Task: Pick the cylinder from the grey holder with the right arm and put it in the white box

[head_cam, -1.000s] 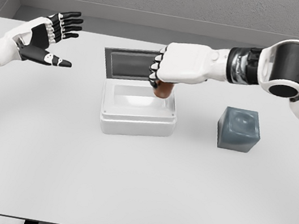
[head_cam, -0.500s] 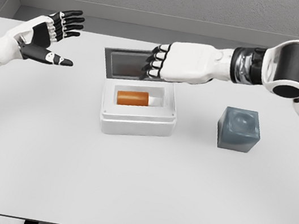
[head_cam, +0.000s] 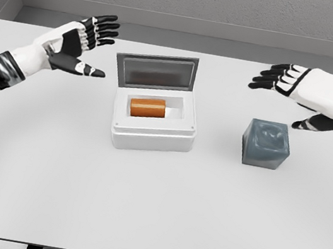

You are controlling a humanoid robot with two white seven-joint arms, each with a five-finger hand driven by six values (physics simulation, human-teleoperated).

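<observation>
An orange-brown cylinder (head_cam: 147, 107) lies on its side inside the white box (head_cam: 152, 136), whose grey lid (head_cam: 155, 71) stands open at the back. To the right on the table sits the grey holder (head_cam: 266, 144), with nothing in it. My right hand (head_cam: 299, 95) hovers above and just behind the holder, open, fingers spread toward the left. Left of the box lid is my left hand (head_cam: 84, 43), raised over the table, open and holding nothing.
The white table (head_cam: 153, 205) stretches wide in front of the box and holder. A grey wall (head_cam: 187, 0) runs behind its far edge.
The right hand let go of the cylinder, which now lies in the box, and pulled back right to above the holder. The left hand moved right, nearer the lid.
</observation>
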